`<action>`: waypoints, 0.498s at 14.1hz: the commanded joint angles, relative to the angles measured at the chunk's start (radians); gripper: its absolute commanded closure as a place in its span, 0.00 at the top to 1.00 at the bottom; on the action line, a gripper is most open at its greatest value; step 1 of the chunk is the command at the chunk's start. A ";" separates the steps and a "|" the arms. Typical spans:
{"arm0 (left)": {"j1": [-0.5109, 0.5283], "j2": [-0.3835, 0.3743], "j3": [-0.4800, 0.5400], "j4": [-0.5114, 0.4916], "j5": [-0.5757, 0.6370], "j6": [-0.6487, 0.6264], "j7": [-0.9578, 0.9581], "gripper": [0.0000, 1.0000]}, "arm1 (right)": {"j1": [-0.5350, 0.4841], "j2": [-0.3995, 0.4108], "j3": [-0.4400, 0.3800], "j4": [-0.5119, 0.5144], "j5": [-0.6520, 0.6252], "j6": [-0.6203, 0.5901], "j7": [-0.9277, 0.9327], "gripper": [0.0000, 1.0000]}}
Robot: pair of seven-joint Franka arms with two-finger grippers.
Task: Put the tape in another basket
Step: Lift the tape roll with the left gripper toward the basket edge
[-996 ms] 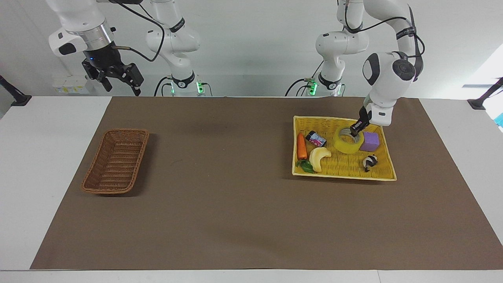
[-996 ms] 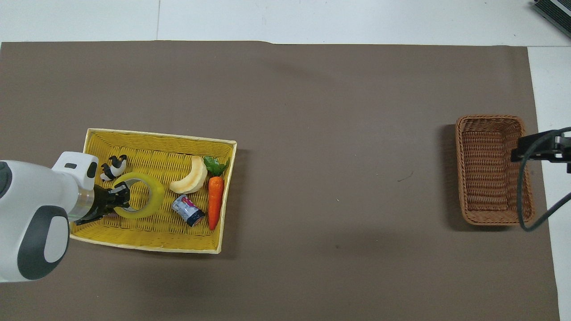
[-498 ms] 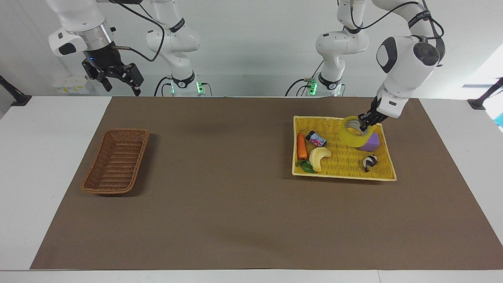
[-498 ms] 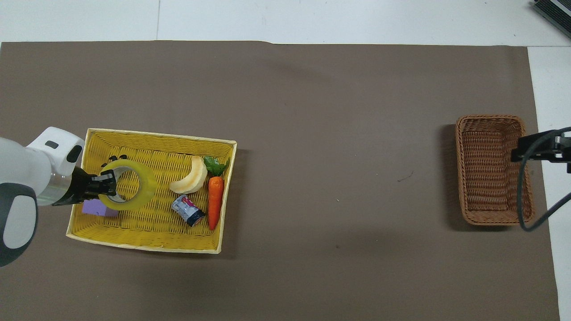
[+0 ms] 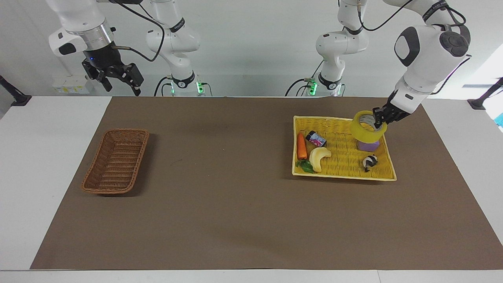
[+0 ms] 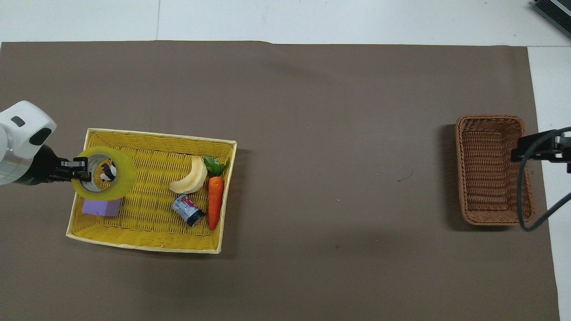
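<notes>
- Translucent yellow tape (image 5: 368,125), one roll with a pale inner core, hangs in the air over the yellow tray (image 5: 383,177), at the middle of the tray's end by the left arm's end of the table
- Roll lies nearly flat: its hole opens upward, axis close to vertical, tipped slightly
- Left gripper (image 5: 379,119) pinches the roll's wall, one finger inside the hole, one outside, reaching in from the left arm's end of the table
- Right gripper (image 5: 118,80) waits high near its base, fingers spread, holding nothing; it stands over the table edge by the brown wicker basket (image 5: 116,161)
- Count: one tape, one wicker basket, one yellow tray, one brown mat (image 5: 235,204)
- In the tray, one each: purple block (image 5: 368,146), carrot (image 5: 301,146), banana (image 5: 319,157), small can (image 5: 316,138), black-and-white figure (image 5: 369,161)
- Basket sits toward the right arm's end of the table, well apart from the tray, long axis running away from the robots
- Facing view shows the roll raised clear of the tray floor, partly covering the purple block
- Overhead view shows the block (image 6: 101,207) clear beside the roll (image 6: 105,174) and the figure (image 6: 107,171) framed through its hole; only the right gripper's tip (image 6: 542,149) shows, over the basket's rim (image 6: 495,118)
</notes>
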 commanded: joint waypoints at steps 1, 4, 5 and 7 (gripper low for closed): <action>0.001 0.015 -0.005 0.162 0.021 -0.155 0.025 0.00 | -0.007 -0.019 0.002 -0.021 0.007 0.009 -0.017 1.00; -0.002 0.020 -0.005 0.269 0.024 -0.272 0.025 0.00 | -0.007 -0.019 0.002 -0.021 0.007 0.010 -0.017 1.00; -0.001 0.020 -0.005 0.300 0.024 -0.312 0.025 0.00 | -0.007 -0.019 0.002 -0.021 0.007 0.010 -0.017 1.00; -0.007 0.018 -0.005 0.310 0.021 -0.311 0.025 0.00 | -0.007 -0.018 0.002 -0.021 0.007 0.010 -0.017 1.00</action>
